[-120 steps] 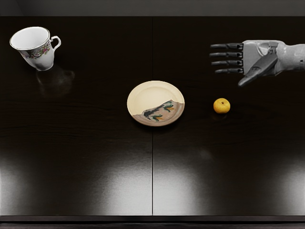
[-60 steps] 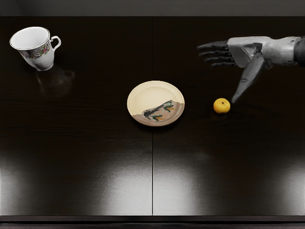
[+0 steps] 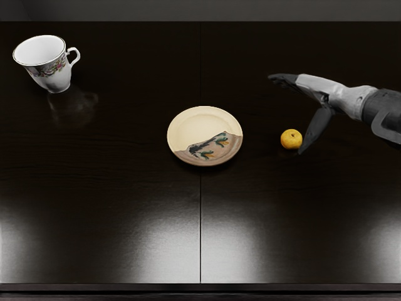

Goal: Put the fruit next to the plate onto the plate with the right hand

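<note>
Small round yellow-orange fruit (image 3: 291, 138) sits on the dark glossy desk (image 3: 125, 207), at 3 o'clock of the plate (image 3: 205, 135), near it but apart, w/ a strip of bare desk btwn them. Not on the plate. Dark stem dimple shows on top of the fruit.

The plate is round, cream w/ a brown band and a green-and-orange pattern along its 5 o'clock side, approx mid-desk, right on the desk's centre seam. Nothing lies on it.

The right hand (image 3: 319, 91) comes in from the right edge, seen nearly edge-on, at approx 1 to 2 o'clock of the fruit. Its fingers (image 3: 285, 78) are straight and released, pointing toward 9 o'clock, grasping nothing. The thumb (image 3: 313, 128) angles down toward 7 o'clock, w/ its tip just beside the fruit at the fruit's 3 o'clock side; can't tell if tip and fruit touch. Grey wrist and darker forearm run off toward the right edge.

White teacup (image 3: 47, 61) w/ a floral band and a handle on its 3 o'clock side stands tilted in the far-left corner, at 10 o'clock of the plate, well apart from everything else. Its faint reflection shows on the desk just below it.
</note>
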`<state>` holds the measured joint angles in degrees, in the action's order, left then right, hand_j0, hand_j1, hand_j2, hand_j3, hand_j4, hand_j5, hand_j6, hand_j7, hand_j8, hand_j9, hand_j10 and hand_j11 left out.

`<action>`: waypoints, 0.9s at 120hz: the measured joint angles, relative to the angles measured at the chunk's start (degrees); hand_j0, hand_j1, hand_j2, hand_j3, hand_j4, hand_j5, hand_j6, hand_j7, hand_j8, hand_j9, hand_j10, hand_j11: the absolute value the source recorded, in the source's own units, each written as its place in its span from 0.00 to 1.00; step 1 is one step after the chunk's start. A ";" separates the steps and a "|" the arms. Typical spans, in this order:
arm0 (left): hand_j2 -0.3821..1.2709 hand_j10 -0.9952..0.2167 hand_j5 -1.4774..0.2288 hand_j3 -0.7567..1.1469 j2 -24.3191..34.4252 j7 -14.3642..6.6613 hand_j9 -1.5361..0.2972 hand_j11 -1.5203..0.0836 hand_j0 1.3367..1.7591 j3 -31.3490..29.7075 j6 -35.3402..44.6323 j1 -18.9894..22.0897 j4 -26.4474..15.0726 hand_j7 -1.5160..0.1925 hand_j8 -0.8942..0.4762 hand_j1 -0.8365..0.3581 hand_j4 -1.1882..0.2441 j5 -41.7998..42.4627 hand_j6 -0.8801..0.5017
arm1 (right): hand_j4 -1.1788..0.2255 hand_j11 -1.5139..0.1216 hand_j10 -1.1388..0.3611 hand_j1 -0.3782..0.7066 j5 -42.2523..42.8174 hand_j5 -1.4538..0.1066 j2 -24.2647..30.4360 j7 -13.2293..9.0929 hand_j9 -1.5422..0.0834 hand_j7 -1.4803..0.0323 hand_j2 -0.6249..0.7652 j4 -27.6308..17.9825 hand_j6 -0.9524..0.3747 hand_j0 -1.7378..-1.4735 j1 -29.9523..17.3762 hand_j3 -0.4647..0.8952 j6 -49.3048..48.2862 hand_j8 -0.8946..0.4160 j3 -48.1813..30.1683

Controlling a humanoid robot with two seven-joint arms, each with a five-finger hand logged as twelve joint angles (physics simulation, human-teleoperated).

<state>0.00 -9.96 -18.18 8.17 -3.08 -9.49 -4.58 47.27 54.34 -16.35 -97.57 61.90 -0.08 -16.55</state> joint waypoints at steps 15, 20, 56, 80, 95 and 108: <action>0.23 0.82 0.87 0.40 0.00 0.02 0.84 0.95 0.76 0.00 0.00 0.00 0.00 0.89 0.65 0.99 0.83 0.00 0.64 | 0.81 0.89 0.73 0.07 2.78 0.90 -0.61 -0.50 0.92 0.94 0.45 -0.73 0.68 0.30 -0.80 0.34 5.20 0.65 3.39; 0.23 0.82 0.87 0.40 0.00 0.02 0.84 0.95 0.76 0.00 0.00 0.00 0.00 0.89 0.65 0.99 0.83 0.00 0.64 | 0.81 0.89 0.73 0.07 3.45 0.90 -0.73 -0.68 0.91 0.94 0.45 -0.79 0.68 0.30 -1.10 0.34 6.29 0.65 4.12; 0.23 0.82 0.87 0.40 0.00 0.02 0.84 0.95 0.76 0.00 0.00 0.00 0.00 0.89 0.65 0.99 0.83 0.00 0.64 | 0.76 0.84 0.69 0.14 10.15 0.85 -3.54 -3.54 0.87 0.89 0.44 0.44 0.64 0.30 -1.66 0.34 9.36 0.60 8.11; 0.23 0.82 0.87 0.40 0.00 0.03 0.84 0.95 0.76 0.00 0.00 0.00 0.00 0.89 0.65 0.99 0.83 0.00 0.64 | 0.71 0.79 0.64 0.22 11.88 0.79 -7.08 -9.10 0.81 0.83 0.43 2.66 0.58 0.30 -1.32 0.34 9.65 0.54 8.56; 0.23 0.82 0.87 0.40 0.00 0.03 0.84 0.95 0.76 0.00 0.00 0.00 0.00 0.89 0.65 0.99 0.83 0.00 0.64 | 0.70 0.77 0.63 0.24 12.34 0.77 -8.42 -11.54 0.79 0.81 0.42 4.45 0.57 0.30 -1.21 0.34 9.82 0.53 8.56; 0.23 0.82 0.87 0.40 0.00 0.02 0.84 0.95 0.76 0.00 0.00 0.00 0.00 0.89 0.65 0.99 0.83 0.00 0.64 | 0.69 0.77 0.62 0.25 12.44 0.76 -9.16 -12.41 0.79 0.81 0.42 5.61 0.56 0.30 -1.13 0.34 10.78 0.53 8.57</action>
<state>0.00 -9.94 -18.18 8.17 -3.08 -9.49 -4.58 59.71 45.18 -28.76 -91.96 60.77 10.71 -7.98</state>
